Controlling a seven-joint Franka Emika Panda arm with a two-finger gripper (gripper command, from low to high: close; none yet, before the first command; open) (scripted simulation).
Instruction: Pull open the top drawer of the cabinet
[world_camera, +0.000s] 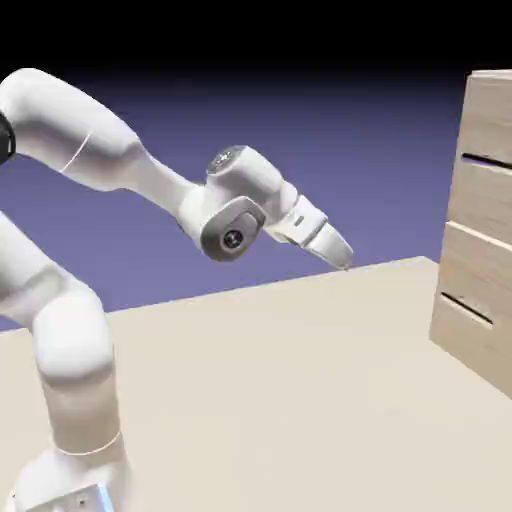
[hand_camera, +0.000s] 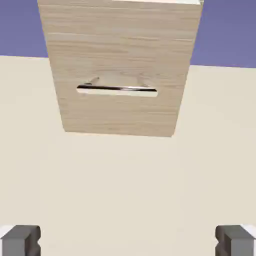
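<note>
So the pincer (hand_camera: 128, 241) is wide open right now, its two grey tips well apart at the bottom corners of the hand view, and there's nothing between them but a look at the bare tabletop (world_camera: 270, 400) underneath. In the exterior view it hangs in mid-air above the tabletop, pointing down and toward the exterior view's right, not touching anything. Behind it the white arm (world_camera: 75, 125) bends back to the exterior view's left, with part of it cut off by the picture's edge. Next thing out is the cabinet (world_camera: 480, 220), a pale wood-grain box over at the exterior view's right, well apart from the pincer and partly out of frame. Its front shows drawer handles (world_camera: 467, 308), one high up and one lower down. The top drawer is up at the cabinet's upper end, but I can't tell its front from the other panels for sure. The hand view has a wood-grain front (hand_camera: 120, 55) with a shiny horizontal handle (hand_camera: 117, 90) across it, roughly level in that view. As for stuff in the way, I see only open air between pincer and handle.
</note>
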